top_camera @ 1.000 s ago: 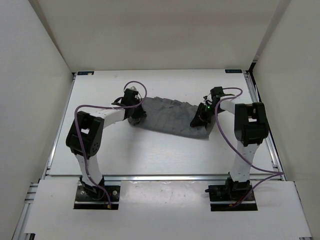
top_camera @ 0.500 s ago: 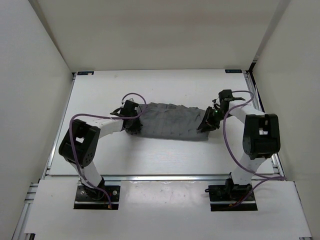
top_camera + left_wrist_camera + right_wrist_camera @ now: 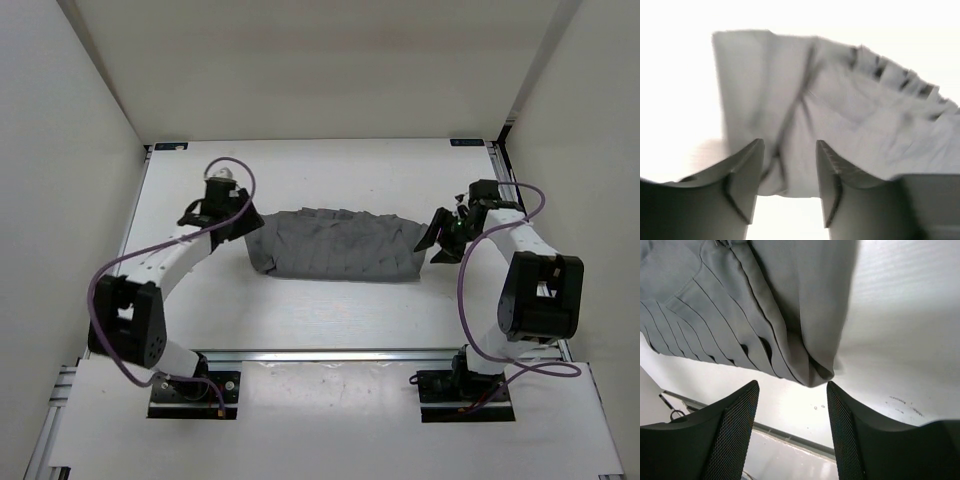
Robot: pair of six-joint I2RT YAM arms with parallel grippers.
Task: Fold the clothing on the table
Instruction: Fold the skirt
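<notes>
Clothing (image 3: 335,247) just beyond 2 parted jaws

Gray clothing (image 3: 335,245) on a white table (image 3: 320,310)
The wrinkled clothing lies flat across the table's middle, stretched left to right.

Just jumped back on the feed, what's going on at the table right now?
Two arms are working on folding the wrinkled gray fabric garment, which lies as a compact band across the middle of the white table. The left end effector is by its left end and the right end effector by its right end. Both have their jaws open and grip nothing, so the cloth rests free on the surface.
</notes>
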